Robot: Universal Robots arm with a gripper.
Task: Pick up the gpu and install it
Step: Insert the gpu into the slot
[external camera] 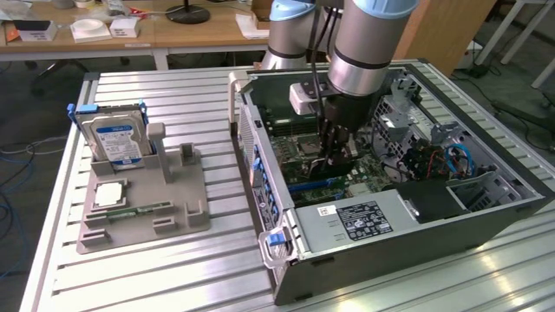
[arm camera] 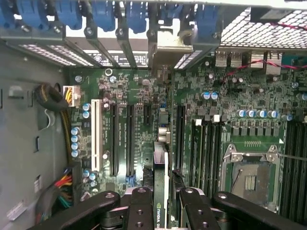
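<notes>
Nearest the viewer, an open computer case (external camera: pixel 286 260) lies on its side on a ribbed aluminium table (external camera: pixel 173 273). A grey power supply (external camera: pixel 355 221) with a white label sits at the case's near end.

Just beyond it, the robot arm (external camera: pixel 368 45) reaches straight down into the case. Its gripper (external camera: pixel 334 156) hangs low over the green motherboard (external camera: pixel 299 146).

In the wrist view, the gripper (arm camera: pixel 165 211) is narrowed onto the gpu (arm camera: pixel 161 182). Its black fingers (arm camera: pixel 141 208) press on both faces of the card. The card stands on edge, seen thin-side on, with a green logo near the grip. It runs along the motherboard (arm camera: pixel 144 96), parallel to the long black expansion slots (arm camera: pixel 129 139). It lies between those slots and the processor socket (arm camera: pixel 249 179).

From the exterior view the gpu (external camera: pixel 328 171) looks like a dark strip under the claw. I cannot tell whether its lower edge touches a slot.

At the exterior view's left, well apart from the case, a grey holder (external camera: pixel 139 221) rests on the table. A hard drive (external camera: pixel 117 143) with a blue label stands upright in it. A square processor chip (external camera: pixel 108 194) and a narrow green memory stick (external camera: pixel 139 211) lie flat nearer the front.

Farthest back, wooden desks (external camera: pixel 199 32) carry small white boxes.
</notes>
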